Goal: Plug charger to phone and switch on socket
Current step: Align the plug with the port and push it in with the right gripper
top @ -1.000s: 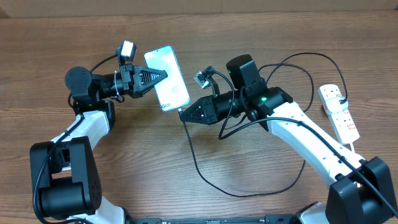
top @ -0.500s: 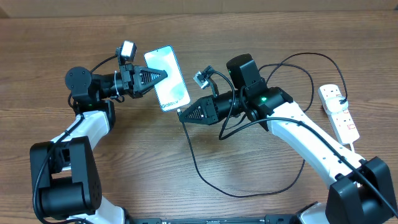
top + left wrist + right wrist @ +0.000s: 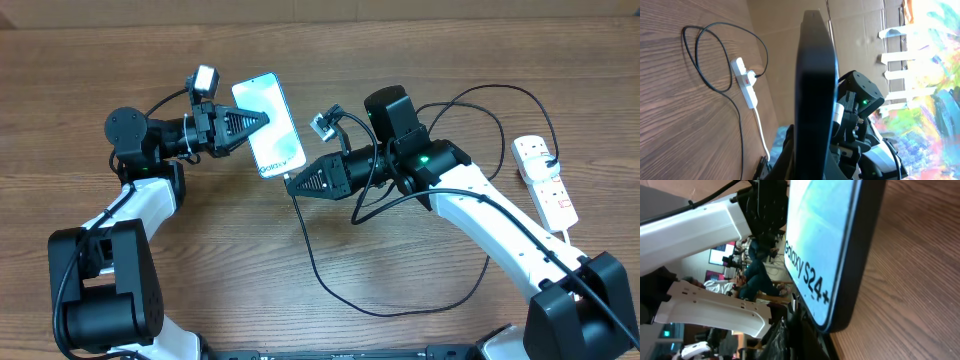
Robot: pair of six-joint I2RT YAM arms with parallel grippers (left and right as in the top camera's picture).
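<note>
Nothing much has been moved since a moment ago: both arms and the phone [image 3: 276, 132] are seen in the same places as before. The phone is gripped by its long side in the left tool [image 3: 262, 120], which is clenched on it. Its blue screen is turned up, and the words "Galaxy S24+" are seen near its lower end in the right wrist view.

The right tool [image 3: 292, 184] is clenched too, and the tip of the charger [image 3: 330, 285] is pinched in it, right at the lower end of the phone. It cannot be told if the tip is pushed in. From there the thin black cable is laid in big loops over the wooden surface [image 3: 420, 40].

The socket [image 3: 545, 178] is placed well apart from the phone, at the right edge of the surface, with its red switches facing up.
</note>
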